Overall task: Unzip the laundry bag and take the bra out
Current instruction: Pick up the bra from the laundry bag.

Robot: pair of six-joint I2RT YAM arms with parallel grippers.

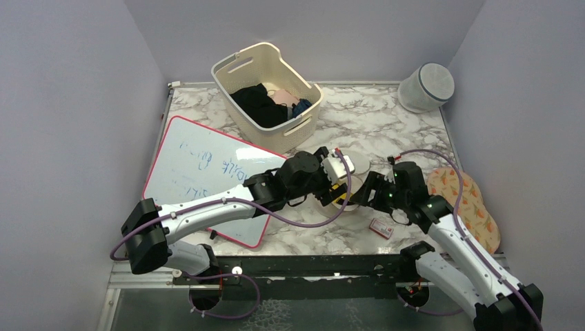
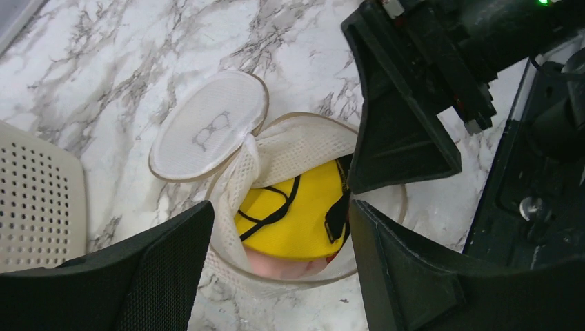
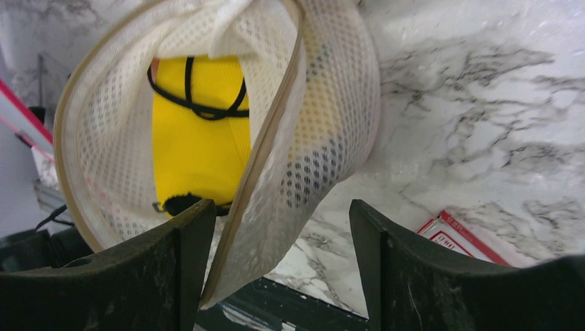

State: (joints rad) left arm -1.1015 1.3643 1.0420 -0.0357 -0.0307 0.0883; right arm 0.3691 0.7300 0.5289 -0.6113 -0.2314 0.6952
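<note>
Both left gripper [image 2: 279, 231] and right gripper [image 3: 265, 227] open at the unzipped laundry bag [image 2: 303, 145], yellow bra [image 3: 186, 138] inside

You get one sign: a bra outline [image 2: 210, 131] on the bag [image 2: 290, 148] lid. Whiteboard [image 1: 196, 162] blue scrawl at left edge: unreadable.

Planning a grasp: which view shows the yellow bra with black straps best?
Left wrist: it looks down into the open cream mesh laundry bag at the yellow bra. Right wrist sees it partly behind mesh; top external shows only a sliver.
</note>
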